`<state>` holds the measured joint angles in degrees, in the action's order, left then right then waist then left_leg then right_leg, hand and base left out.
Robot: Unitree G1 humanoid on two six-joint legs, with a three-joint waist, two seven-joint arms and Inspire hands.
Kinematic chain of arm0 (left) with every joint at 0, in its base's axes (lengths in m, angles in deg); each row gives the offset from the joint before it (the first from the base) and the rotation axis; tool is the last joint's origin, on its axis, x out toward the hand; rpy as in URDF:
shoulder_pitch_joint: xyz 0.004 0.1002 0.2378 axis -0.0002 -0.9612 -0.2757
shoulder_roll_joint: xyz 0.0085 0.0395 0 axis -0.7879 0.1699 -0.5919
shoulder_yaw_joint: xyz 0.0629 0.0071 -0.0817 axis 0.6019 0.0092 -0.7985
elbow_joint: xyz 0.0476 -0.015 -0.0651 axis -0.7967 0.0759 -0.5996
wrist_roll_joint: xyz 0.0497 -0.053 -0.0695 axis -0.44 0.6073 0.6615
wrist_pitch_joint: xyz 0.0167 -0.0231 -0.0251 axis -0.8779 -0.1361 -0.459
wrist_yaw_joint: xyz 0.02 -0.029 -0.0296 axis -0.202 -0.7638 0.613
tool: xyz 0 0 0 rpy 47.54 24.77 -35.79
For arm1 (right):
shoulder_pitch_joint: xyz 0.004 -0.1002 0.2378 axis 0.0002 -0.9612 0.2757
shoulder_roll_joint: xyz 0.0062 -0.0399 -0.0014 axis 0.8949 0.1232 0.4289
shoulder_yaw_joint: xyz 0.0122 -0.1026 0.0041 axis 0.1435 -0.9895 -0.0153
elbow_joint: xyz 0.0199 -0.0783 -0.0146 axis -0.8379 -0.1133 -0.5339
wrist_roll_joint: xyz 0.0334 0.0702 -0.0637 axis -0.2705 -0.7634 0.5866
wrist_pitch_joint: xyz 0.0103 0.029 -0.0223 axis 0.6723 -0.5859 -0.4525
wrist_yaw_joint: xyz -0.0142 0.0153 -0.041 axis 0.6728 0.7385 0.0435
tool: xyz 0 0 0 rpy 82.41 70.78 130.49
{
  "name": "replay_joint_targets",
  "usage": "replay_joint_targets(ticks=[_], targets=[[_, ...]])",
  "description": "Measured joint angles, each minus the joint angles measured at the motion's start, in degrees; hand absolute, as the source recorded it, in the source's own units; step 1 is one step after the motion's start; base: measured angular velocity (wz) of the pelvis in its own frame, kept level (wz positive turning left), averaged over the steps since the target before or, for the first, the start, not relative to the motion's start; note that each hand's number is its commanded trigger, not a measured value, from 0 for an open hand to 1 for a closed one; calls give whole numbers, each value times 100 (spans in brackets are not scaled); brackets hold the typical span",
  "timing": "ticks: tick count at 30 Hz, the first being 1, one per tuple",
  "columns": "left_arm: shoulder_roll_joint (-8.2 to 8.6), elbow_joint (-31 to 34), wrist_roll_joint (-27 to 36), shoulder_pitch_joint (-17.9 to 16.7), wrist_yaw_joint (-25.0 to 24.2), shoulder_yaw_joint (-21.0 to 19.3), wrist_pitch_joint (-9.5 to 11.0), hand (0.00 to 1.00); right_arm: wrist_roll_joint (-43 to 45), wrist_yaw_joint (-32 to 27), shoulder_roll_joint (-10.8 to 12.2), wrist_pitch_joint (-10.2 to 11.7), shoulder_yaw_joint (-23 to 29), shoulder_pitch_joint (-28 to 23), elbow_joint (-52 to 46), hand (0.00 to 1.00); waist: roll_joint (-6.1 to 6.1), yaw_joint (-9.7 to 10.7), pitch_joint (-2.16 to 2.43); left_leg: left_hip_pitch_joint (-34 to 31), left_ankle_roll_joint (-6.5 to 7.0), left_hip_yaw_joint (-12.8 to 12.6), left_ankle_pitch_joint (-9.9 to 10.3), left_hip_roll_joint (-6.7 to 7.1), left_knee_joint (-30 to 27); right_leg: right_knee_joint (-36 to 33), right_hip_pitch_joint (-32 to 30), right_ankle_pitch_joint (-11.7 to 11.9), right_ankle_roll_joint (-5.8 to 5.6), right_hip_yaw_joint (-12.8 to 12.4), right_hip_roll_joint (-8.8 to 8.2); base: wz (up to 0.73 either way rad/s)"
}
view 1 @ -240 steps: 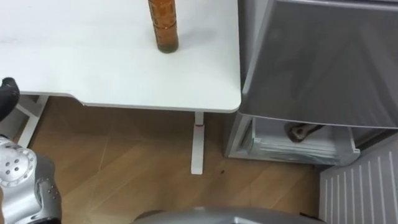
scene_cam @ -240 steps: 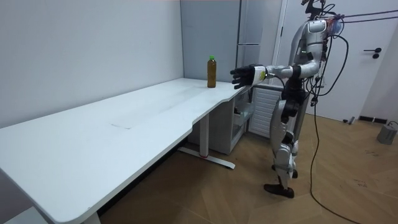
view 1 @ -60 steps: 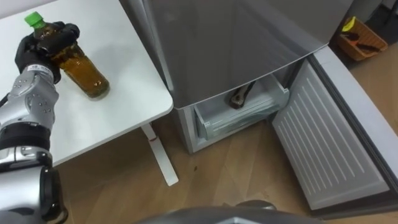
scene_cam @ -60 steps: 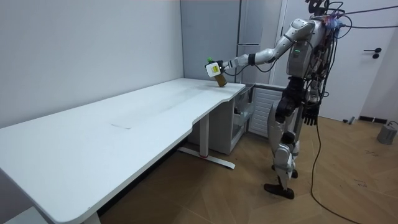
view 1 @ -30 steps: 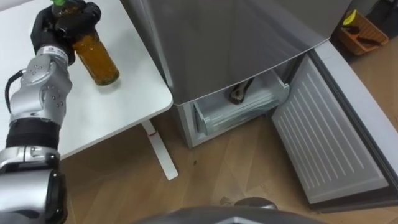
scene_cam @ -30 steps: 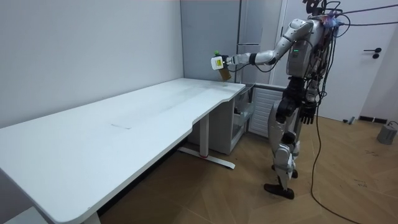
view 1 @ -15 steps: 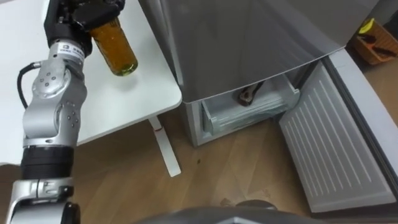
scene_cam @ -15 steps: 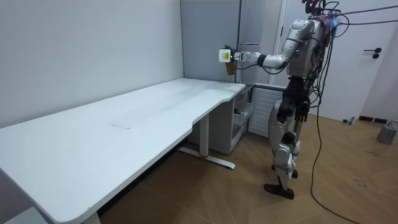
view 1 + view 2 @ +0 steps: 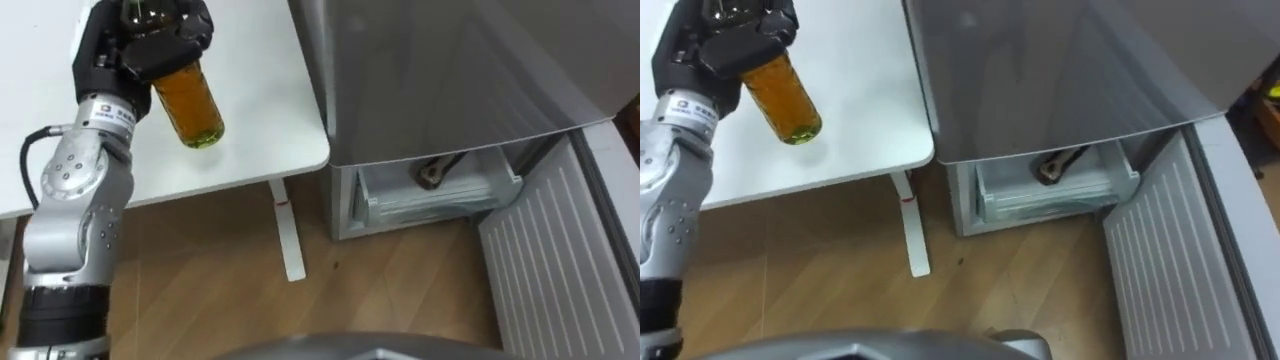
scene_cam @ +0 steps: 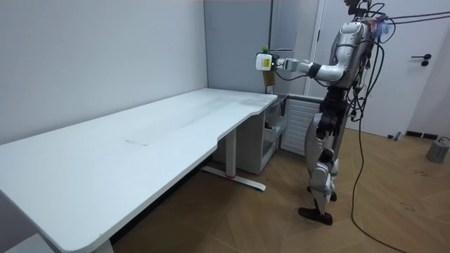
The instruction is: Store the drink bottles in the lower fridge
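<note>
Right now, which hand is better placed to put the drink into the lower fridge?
Left: the left hand is curled round the amber bottle above the white table, beside the fridge's open lower compartment.

left arm stretched out in front around chest height, left hand (image 9: 140, 42) curled tight round the bottle (image 9: 192, 108). right arm probably hangs by its side, hard to tell.
</note>
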<state>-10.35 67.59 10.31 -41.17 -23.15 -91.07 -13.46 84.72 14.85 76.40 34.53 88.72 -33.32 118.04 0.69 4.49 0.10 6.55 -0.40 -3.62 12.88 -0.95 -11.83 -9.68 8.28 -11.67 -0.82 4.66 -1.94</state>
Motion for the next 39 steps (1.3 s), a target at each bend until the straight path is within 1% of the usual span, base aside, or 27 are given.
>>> replay_joint_targets(ticks=[1,2,3,5,8,10,12,13,16,19,22,26,27,29,31,34,39], targets=[[57,56,20,-40,-5,5,0,100,-1,0,1,0,-11,9,0,0,-5,-19,-3,0,1,7,-1,2,0,1,4,0,0,7,-2,11],[148,132,43,-113,-5,4,-2,100,-2,-2,1,2,-67,35,2,0,-23,-53,-13,0,1,49,-2,9,-1,5,23,-2,-2,30,-4,13],[205,151,68,-148,-5,5,-4,100,-2,-9,1,10,-118,61,2,0,-46,-85,-26,3,0,75,-6,14,-2,14,49,-7,0,63,-7,14],[225,151,85,-157,-5,8,-59,100,0,-28,-1,16,-224,111,6,0,-78,-168,-42,4,-3,108,-8,16,-4,26,77,-13,5,94,-7,12],[274,151,117,-164,-8,8,-115,100,-6,-58,-1,15,-316,159,2,0,-121,-202,-27,-94,-2,221,-31,48,-6,37,95,-21,2,217,-31,21],[343,151,185,-169,-10,12,-127,100,-7,-60,-1,14,-336,202,3,0,-125,-214,-30,-118,9,273,-51,73,-8,51,86,-21,2,312,-59,18],[438,151,296,-209,-10,75,-127,100,-63,-87,12,22,-460,239,1,0,-126,-314,-30,-145,12,304,-54,86,-26,51,91,-23,-2,366,-74,13],[453,153,412,-254,-11,118,-127,100,-135,-114,16,27,-532,261,-3,0,-133,-335,-29,-200,12,340,-54,93,-47,61,93,-24,-3,423,-82,16],[458,163,407,-394,-12,241,-127,100,-287,-242,20,43,-653,319,-4,0,-143,-348,-28,-279,12,437,-54,111,-106,87,79,-25,-5,540,-92,22],[457,162,411,-611,-12,360,-127,100,-451,-439,54,93,-693,396,-107,0,-154,-351,-29,-384,12,540,-54,127,-178,93,53,-26,-6,652,-96,18],[457,155,411,-803,-12,525,-127,100,-690,-667,77,185,-900,447,-216,0,-179,-469,-27,-429,12,554,-54,131,-215,93,24,-26,-6,679,-99,6],[463,114,464,-909,-12,571,-127,100,-756,-785,126,224,-927,473,-215,0,-214,-527,-29,-488,12,614,-53,149,-291,92,41,-28,-9,718,-103,9],[471,84,596,-951,-12,567,-127,100,-779,-813,126,224,-941,489,-217,0,-215,-541,-30,-494,12,617,-53,150,-293,91,36,-28,-10,722,-104,4],[471,24,735,-1014,-12,602,-125,100,-935,-819,123,220,-985,515,-241,0,-213,-574,-31,-497,13,619,-53,153,-297,91,35,-33,-16,719,-106,0],[471,-149,760,-1018,-12,756,-126,100,-1069,-775,129,228,-1113,549,-435,0,-212,-607,-32,-504,13,621,-53,161,-302,91,27,-46,-29,722,-112,2],[463,-275,766,-1020,-12,931,-127,100,-1205,-637,184,356,-1242,677,-567,0,-216,-608,-37,-542,14,632,-52,169,-345,93,2,-46,-32,746,-116,5],[445,-296,858,-1080,-12,1138,-124,100,-1220,-495,197,448,-1519,625,-1145,0,-208,-634,-38,-582,14,616,-52,167,-353,84,16,-46,-30,777,-116,2]])
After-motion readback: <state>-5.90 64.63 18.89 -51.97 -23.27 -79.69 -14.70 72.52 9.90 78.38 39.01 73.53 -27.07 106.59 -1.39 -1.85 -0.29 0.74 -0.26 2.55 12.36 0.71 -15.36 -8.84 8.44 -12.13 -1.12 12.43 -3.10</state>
